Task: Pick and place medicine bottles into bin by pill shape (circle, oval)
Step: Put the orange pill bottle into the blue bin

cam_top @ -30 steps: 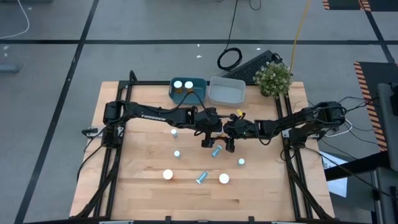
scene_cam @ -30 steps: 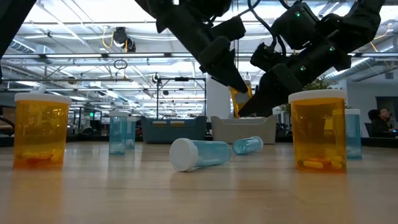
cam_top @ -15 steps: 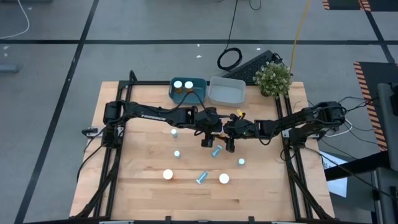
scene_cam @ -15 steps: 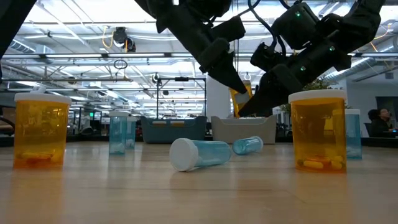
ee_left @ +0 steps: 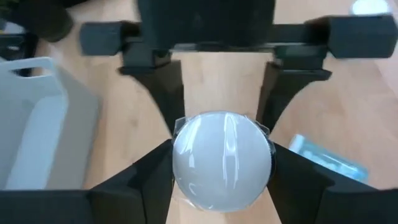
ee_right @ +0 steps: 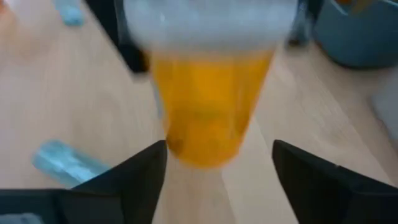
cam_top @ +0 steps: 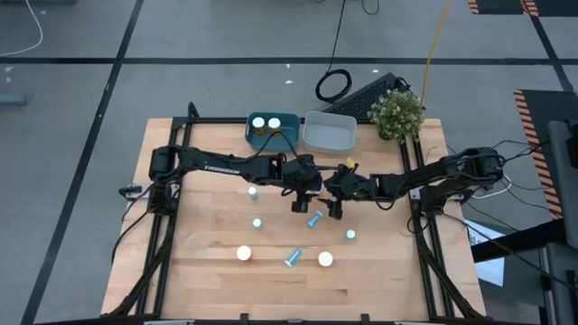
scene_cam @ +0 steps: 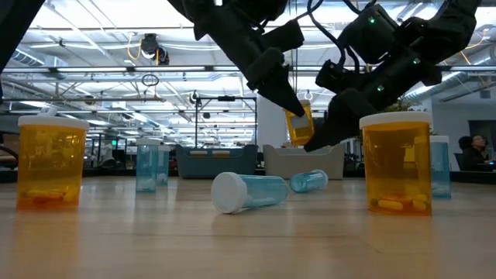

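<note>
An orange medicine bottle (scene_cam: 298,124) with a white cap (ee_left: 222,163) hangs above the table's middle, between my two grippers. My left gripper (ee_left: 222,155) (cam_top: 302,200) is shut on it. My right gripper (ee_right: 217,163) (cam_top: 336,208) faces it from the right, open, with its fingers on either side of the orange body (ee_right: 208,106) and a gap showing on one side. Two more orange bottles (cam_top: 243,254) (cam_top: 325,259) stand upright on the wood near the front. Pale-blue bottles stand upright (cam_top: 257,222) or lie on their sides (cam_top: 314,218). My left gripper pinches the rim of the bottle's white cap (ee_left: 180,163) between its two fingers. The fingers slant down from the table's left. The cap faces back along the fingers and the body points away toward my right gripper. The bottle is lifted clear of the table, slightly tilted.
A blue bin (cam_top: 287,120) holding two white-capped bottles and a pale grey bin (cam_top: 330,143) stand side by side at the far edge. A potted plant (cam_top: 396,113) is at the far right. A lying blue bottle (scene_cam: 248,191) is right below the grippers.
In the low view my right gripper has shifted a little toward the table's right and down, uncovering more of the orange bottle. The bottle stays in place in my left gripper.
</note>
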Robot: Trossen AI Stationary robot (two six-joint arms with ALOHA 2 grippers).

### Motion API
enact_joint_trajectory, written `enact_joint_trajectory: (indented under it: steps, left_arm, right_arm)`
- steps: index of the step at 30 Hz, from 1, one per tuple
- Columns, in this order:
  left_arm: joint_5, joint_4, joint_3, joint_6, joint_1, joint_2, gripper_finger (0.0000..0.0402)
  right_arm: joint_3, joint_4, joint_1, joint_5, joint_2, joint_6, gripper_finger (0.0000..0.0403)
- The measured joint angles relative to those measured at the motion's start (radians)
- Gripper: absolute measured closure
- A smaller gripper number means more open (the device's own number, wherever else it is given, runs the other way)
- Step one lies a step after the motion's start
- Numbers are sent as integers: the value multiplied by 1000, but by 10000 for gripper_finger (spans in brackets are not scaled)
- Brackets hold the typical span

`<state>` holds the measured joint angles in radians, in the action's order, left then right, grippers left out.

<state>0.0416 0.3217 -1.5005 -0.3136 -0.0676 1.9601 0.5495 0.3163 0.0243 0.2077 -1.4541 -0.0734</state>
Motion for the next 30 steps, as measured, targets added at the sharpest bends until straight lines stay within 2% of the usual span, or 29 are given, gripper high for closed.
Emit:
enact_joint_trajectory:
  steps: [6,17,21,30]
  left_arm:
    - [49,54,0,-18,-34,-30,176]
    - [125,129,0,-59,-197,-92,175]
    - [125,169,0,-59,-278,-101,174]
    - [116,138,0,-53,-422,-104,174]
  right_arm:
    - [-1,-162,2,5,107,14,71]
    - [-1,-343,2,4,304,24,67]
    - [-16,-350,2,5,343,34,67]
    - [-83,-318,8,34,393,45,77]
